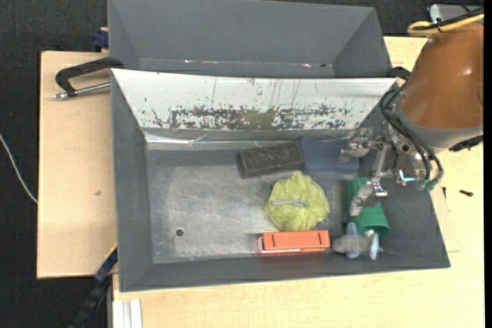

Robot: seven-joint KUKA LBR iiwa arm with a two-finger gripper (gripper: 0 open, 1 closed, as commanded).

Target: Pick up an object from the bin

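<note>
Green plastic piece (369,217) by right wall, long axis near-to-far, at the jaws, their state unclear

Wrist has a big rounded orange-brown cover (450,81), smooth & glossy. Thin black cables (407,136) loop round its lower edge. Beneath sits silver-grey metal gripper (374,179) w/ small brackets.

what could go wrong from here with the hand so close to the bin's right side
The hand sits over a green plastic piece near the grey metal right wall, so it may scrape that wall. The small grey object and orange flat box lie close and could get nudged.
</note>
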